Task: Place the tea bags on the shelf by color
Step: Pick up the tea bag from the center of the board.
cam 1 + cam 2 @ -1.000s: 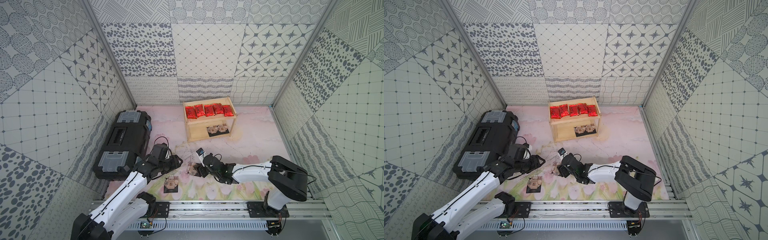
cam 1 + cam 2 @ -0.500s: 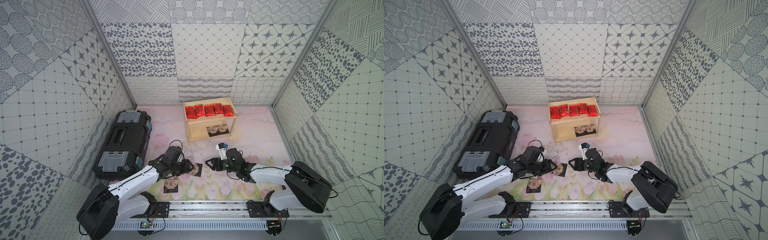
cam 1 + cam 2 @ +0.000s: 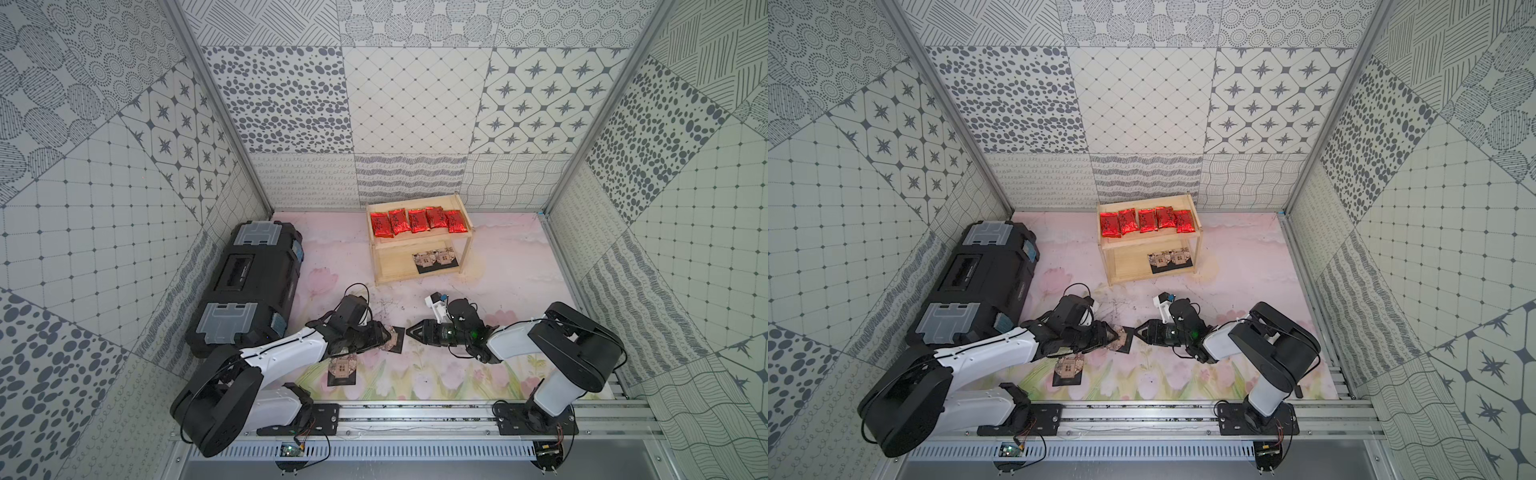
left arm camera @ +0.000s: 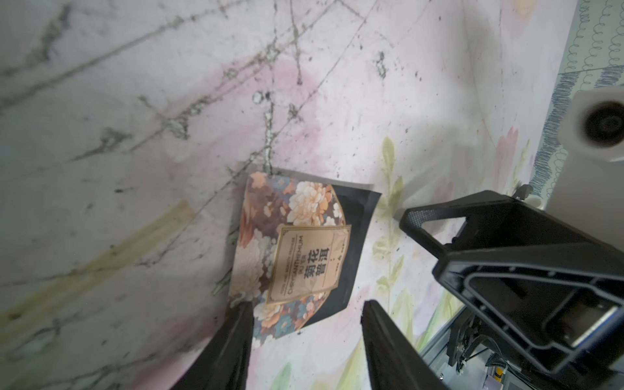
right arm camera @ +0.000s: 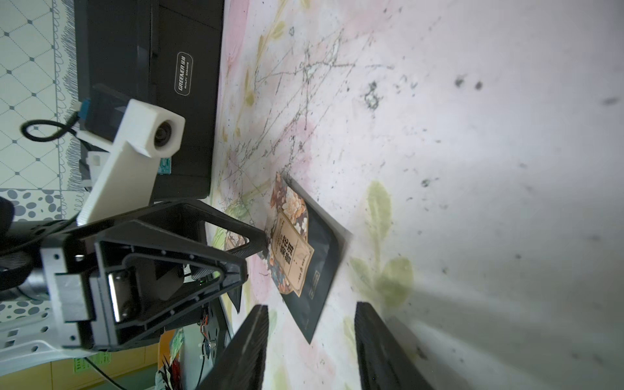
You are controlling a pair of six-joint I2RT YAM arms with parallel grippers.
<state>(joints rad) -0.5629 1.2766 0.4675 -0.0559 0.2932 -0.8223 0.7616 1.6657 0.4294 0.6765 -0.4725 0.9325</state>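
Tea bag [image 4: 297,250] on scuffed floral mat [image 4: 135,135] amid patterned walls [image 3: 407,104]; left end effector [image 4: 307,305], right end effector [image 5: 312,307] open.

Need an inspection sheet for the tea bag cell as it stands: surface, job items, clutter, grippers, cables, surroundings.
Surface: floral mat, scuffed with dark scratches; no spills seen.
Job's things: five red tea bags in a row on the top tier of the shelf; two black sachets on its lower tier. Two more are on the mat: sachet between the grippers, sachet by the left arm.
Clutter: black toolbox beside the left arm.
Grippers: left gripper and right gripper face each other across one sachet, fingers apart; no clear grip.
Cables: black cable loop at the left wrist.
Surroundings: patterned wall panels; metal rail in front.
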